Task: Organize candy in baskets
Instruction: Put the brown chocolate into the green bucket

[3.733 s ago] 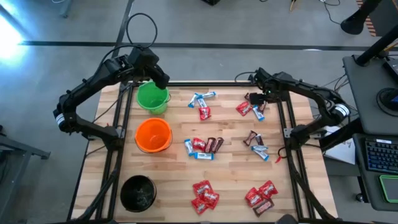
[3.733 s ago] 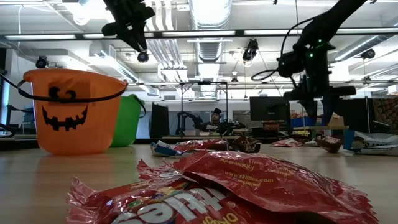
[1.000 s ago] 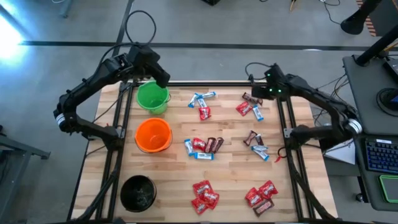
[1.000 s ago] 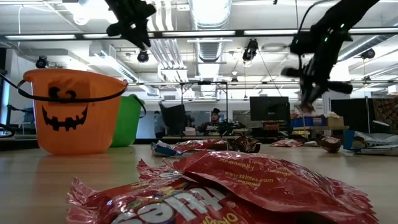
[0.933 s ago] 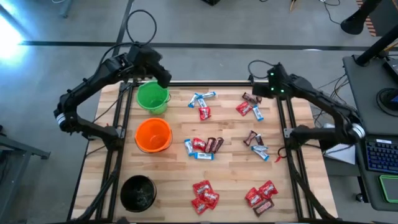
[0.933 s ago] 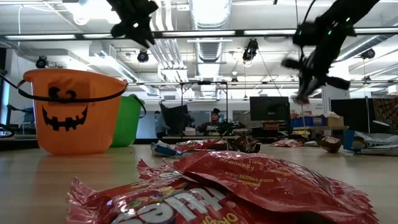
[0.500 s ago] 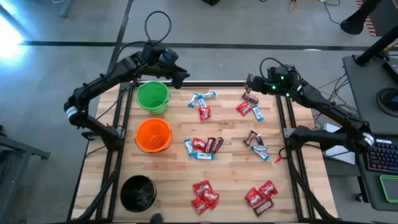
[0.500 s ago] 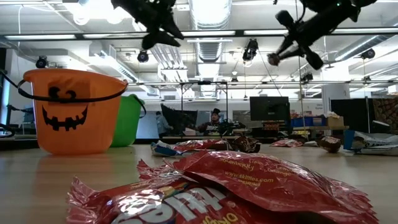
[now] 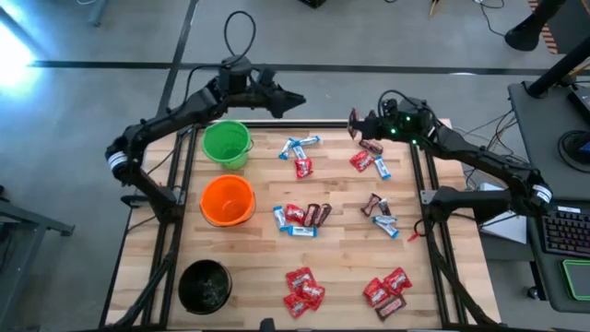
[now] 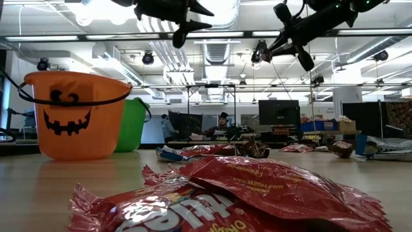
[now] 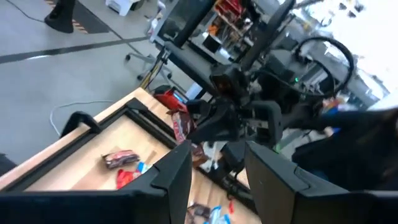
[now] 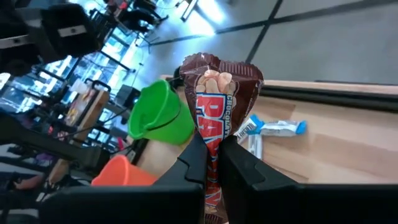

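Observation:
Three baskets stand along the table's left side: green, orange and black. Candy lies in loose groups on the wooden top, near the middle, at the far side and at the near edge. My right gripper is up over the far right part of the table, shut on a brown-and-red candy. My left gripper hangs open over the far edge, level and pointing right at that candy, touching nothing. My right gripper pinches the brown-and-red candy between its two fingers, on the wrapper's flat faces toward one end. The rest of the wrapper juts out past the fingertips. The fingers are nearly level and point toward the table's left. The candy is lifted clear of the table.
Black metal rails run along the table's left side and right side. More candy lies close to the low camera. The orange basket and the green basket stand at the left in the low view.
My left gripper has swung from above the green basket toward the table's right along the far edge and tipped up from pointing down to level. My right gripper has risen with the candy, moved toward the table's left and far edge, and tipped up to nearly level.

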Robot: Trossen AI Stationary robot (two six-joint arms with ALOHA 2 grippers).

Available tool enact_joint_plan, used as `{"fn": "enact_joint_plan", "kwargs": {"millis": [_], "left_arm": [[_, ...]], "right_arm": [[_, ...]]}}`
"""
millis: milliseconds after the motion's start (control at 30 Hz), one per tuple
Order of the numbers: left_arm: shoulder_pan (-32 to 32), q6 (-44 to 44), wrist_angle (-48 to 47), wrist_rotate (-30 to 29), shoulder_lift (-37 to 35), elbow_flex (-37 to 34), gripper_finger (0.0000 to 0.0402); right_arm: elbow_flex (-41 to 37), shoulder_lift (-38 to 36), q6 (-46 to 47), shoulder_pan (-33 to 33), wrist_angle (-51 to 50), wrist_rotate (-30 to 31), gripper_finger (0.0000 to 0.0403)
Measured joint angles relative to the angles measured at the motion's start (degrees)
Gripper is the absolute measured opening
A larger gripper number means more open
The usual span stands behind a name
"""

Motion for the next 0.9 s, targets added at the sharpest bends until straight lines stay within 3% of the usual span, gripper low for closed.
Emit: {"fn": "enact_joint_plan", "kwargs": {"millis": [433, 700, 900], "left_arm": [[-3.5, -8.0, 14.9, 3.5, 10.1, 2.3, 0.0130], [-4.1, -7.2, 13.6, 5.8, 14.8, 9.8, 0.0130], [-4.1, -4.4, 9.2, 5.2, 15.5, 11.4, 0.0130]], "right_arm": [[6.7, 2.5, -4.7, 2.0, -2.2, 0.0, 0.0015], [11.8, 6.4, -8.3, 4.4, -3.1, 0.0, 0.0015], [16.7, 7.4, -12.0, 4.4, -8.5, 1.5, 0.0015]]}}
